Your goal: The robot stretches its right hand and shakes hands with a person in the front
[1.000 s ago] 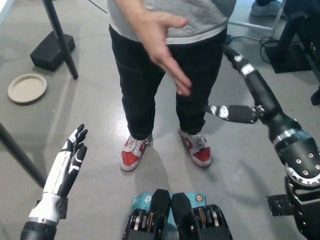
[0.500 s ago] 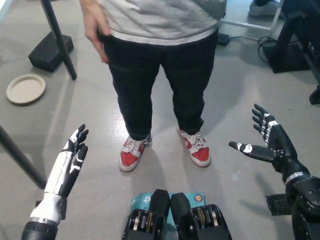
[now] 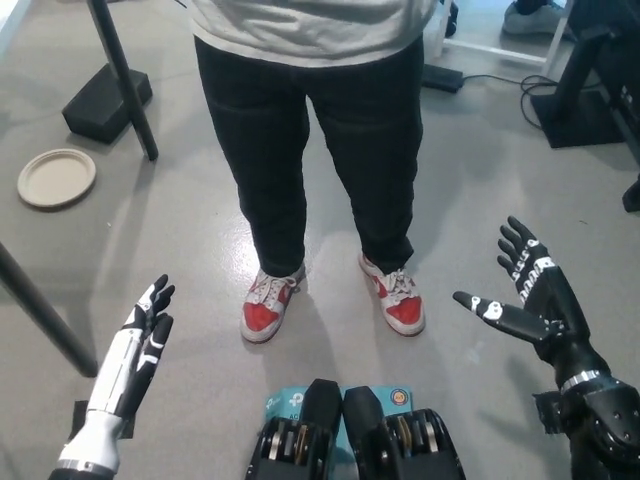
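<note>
Standing on the grey floor (image 3: 180, 240) in front of the robot, the person (image 3: 310, 120) shows only from the waist down: a grey shirt hem, black trousers and red-and-white sneakers (image 3: 268, 303), feet planted side by side near the middle of the floor. None of the person's hands can be seen. The black right hand (image 3: 520, 295) hangs low at the right, palm turned inward, fingers spread apart and holding nothing, well apart from the person's legs. The white left hand (image 3: 140, 335) rests at the lower left, fingers straight and slightly apart, also holding nothing. A round beige plate (image 3: 56, 178) lies on the floor at the left, near a black stand base (image 3: 105, 100) with a slanted pole.
</note>
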### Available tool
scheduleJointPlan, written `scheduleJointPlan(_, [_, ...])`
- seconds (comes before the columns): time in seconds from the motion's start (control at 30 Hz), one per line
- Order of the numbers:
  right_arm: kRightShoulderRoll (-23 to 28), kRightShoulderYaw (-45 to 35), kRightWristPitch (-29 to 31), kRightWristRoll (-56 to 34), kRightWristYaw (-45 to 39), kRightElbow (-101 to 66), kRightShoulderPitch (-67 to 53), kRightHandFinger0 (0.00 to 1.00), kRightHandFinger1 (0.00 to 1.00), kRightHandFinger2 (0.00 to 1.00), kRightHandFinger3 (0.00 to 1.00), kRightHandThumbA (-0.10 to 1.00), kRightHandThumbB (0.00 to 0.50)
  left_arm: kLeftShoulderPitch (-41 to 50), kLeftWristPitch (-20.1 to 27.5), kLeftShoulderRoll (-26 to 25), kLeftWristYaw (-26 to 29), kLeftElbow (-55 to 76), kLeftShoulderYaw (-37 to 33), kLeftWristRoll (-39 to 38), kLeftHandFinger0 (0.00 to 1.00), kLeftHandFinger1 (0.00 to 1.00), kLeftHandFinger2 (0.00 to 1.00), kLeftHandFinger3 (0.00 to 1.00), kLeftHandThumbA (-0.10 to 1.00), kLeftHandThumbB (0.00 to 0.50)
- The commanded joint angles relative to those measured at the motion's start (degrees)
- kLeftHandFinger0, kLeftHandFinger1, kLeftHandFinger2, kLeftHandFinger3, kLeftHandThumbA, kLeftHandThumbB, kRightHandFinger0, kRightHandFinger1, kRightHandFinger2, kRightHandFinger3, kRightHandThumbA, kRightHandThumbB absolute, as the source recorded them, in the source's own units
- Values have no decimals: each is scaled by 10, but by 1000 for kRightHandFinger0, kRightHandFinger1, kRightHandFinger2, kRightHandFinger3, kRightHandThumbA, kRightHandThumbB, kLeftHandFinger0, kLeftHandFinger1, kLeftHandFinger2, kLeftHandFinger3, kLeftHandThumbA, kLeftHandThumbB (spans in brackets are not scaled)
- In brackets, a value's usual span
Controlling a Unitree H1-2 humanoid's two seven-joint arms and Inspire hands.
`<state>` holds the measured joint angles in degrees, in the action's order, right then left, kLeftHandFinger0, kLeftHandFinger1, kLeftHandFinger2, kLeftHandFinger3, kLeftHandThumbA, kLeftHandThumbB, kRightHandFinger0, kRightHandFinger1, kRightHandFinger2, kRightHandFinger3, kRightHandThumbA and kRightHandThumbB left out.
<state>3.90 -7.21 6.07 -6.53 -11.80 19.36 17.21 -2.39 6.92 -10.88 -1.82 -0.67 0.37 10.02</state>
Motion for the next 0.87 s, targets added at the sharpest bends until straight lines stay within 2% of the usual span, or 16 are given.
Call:
scheduleJointPlan(0.0, [6,15,47,0,-7,-8,6,1000,1000,1000,1000,1000,289,4,26,1,1,11,2,-15,1000,1000,1000,1000,1000,104])
scheduleJointPlan(0.07, [7,19,50,-2,-9,-8,6,1000,1000,1000,1000,1000,292,6,30,2,3,9,3,-17,1000,1000,1000,1000,1000,92])
scheduleJointPlan(0.33, [9,32,46,8,2,-30,-10,1000,1000,1000,1000,1000,353,9,26,2,1,13,4,-21,1000,1000,1000,1000,1000,104])
scheduleJointPlan(0.6, [12,39,42,8,-3,-53,-29,1000,1000,1000,1000,1000,332,13,30,4,1,7,5,-30,1000,1000,1000,1000,1000,122])
scheduleJointPlan(0.7, [16,44,37,16,1,-57,-34,1000,1000,1000,1000,1000,344,23,30,8,3,11,4,-29,1000,1000,1000,1000,1000,103])
scheduleJointPlan(0.83, [18,47,38,15,2,-56,-36,1000,1000,1000,1000,1000,321,25,31,9,2,11,4,-30,1000,1000,1000,1000,1000,93])
